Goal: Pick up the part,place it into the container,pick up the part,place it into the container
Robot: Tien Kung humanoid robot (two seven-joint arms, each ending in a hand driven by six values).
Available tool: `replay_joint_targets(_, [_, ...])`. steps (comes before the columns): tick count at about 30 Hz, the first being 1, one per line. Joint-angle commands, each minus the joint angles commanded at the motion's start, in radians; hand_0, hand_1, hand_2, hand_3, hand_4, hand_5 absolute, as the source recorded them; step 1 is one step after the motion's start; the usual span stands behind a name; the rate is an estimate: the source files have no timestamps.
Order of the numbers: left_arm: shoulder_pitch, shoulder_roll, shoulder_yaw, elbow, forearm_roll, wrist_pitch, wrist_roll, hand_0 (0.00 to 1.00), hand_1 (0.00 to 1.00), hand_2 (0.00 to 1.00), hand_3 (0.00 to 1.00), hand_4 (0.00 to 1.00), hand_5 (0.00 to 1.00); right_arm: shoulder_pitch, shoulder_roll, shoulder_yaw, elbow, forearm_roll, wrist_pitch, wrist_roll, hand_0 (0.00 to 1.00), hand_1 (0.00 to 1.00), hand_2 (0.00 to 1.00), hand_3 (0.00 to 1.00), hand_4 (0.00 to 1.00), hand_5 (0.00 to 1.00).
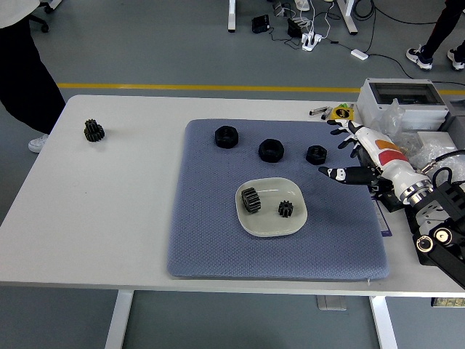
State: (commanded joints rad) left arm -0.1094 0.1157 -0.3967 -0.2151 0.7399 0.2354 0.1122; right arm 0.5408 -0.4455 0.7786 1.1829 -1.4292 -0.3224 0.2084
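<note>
White table (109, 211), one blue mat (211, 240). I count two gears in one dish (251, 225), three black nuts on the mat, one gear (94, 130) off it at 10 o'clock. My right hand (356, 156), fingers spread, empty; nearest nut (316, 153) just beside, at its 9 o'clock.

A single head view looks from high on the robot's side, facing forward and steeply down over the white bench (109, 218). The bench's near edge runs along 6 o'clock; its far edge and grey floor lie toward 12. The blue mat (211, 240) fills the centre at middling distance. The right robot hand (347, 154) enters from 3 o'clock. No second view shares the scene; far floor detail is perhaps too small to read.
</note>
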Motion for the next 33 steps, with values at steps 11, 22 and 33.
replay_joint_targets(11, [0.001, -0.002, -0.007, 0.0, 0.014, -0.001, 0.001, 0.653, 0.649, 0.622, 0.554, 0.593, 0.499, -0.21, 0.062, 0.197, 0.023, 0.461, 0.034, 0.096, 0.738, 0.747, 0.808, 0.868, 0.998, 0.866])
replay_joint_targets(22, [-0.001, -0.004, -0.006, 0.001, 0.013, 0.0, 0.0, 0.653, 0.648, 0.622, 0.554, 0.593, 0.499, -0.329, 0.136, 0.326, 0.002, 0.727, 0.024, 0.164, 0.813, 0.788, 0.822, 0.861, 0.998, 0.965])
replay_joint_targets(33, [-0.002, -0.003, -0.008, 0.001, 0.021, -0.001, 0.002, 0.652, 0.647, 0.622, 0.554, 0.593, 0.499, -0.375, 0.193, 0.393, 0.005, 0.653, 0.044, 0.158, 0.824, 0.792, 0.828, 0.862, 0.998, 0.977])
